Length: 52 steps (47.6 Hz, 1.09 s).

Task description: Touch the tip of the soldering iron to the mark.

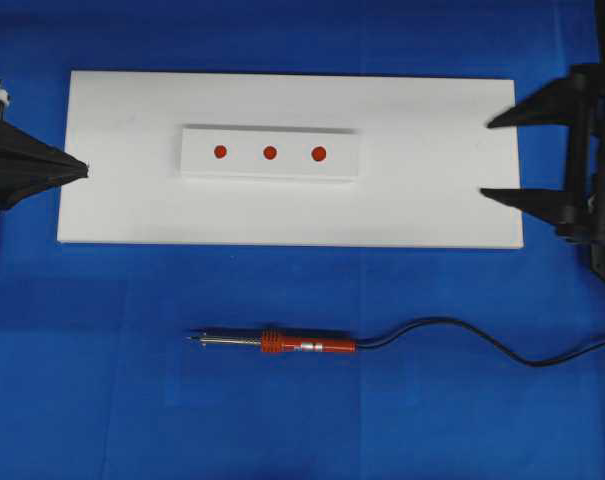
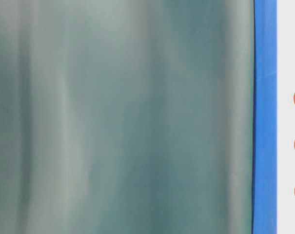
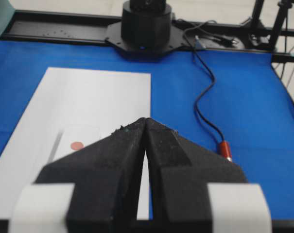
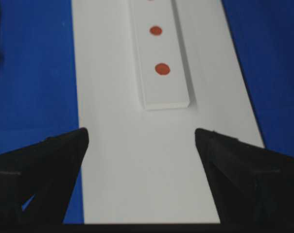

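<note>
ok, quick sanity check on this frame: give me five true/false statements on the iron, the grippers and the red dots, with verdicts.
1. The soldering iron lies on the blue mat, off the white board. True.
2. The right gripper is clamped on the iron. False: its jaws stand wide open and empty at the board's right end.
3. The left gripper is shut. True: its fingers meet at a point by the board's left edge.
4. The raised white strip carries two red dots. False: it carries three in a row.
5. The tip touches a dot. False: it rests on the mat, pointing left, well apart from the strip.
</note>
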Motion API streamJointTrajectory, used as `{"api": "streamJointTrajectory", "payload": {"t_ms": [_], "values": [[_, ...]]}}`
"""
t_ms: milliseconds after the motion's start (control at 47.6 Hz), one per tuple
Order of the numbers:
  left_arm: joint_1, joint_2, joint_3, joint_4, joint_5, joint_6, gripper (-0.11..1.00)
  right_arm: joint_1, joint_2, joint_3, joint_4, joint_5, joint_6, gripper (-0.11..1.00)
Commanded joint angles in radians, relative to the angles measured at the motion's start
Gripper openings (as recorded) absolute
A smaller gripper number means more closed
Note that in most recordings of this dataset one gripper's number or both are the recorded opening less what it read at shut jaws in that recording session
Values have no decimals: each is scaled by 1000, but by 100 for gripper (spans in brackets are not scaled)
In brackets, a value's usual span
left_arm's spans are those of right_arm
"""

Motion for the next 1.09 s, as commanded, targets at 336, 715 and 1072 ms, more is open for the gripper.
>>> {"api": "streamJointTrajectory", "payload": {"t_ms": [336, 715, 1072], "values": [[0, 5, -12, 0, -6, -2, 0, -34, -141, 169, 6, -150, 25, 88], [-2, 3, -12, 0, -5, 0, 0, -34, -144, 167, 6, -150, 25, 88], [0, 3, -12, 0, -6, 2, 0, -34, -144, 166, 6, -152, 25, 88]]}}
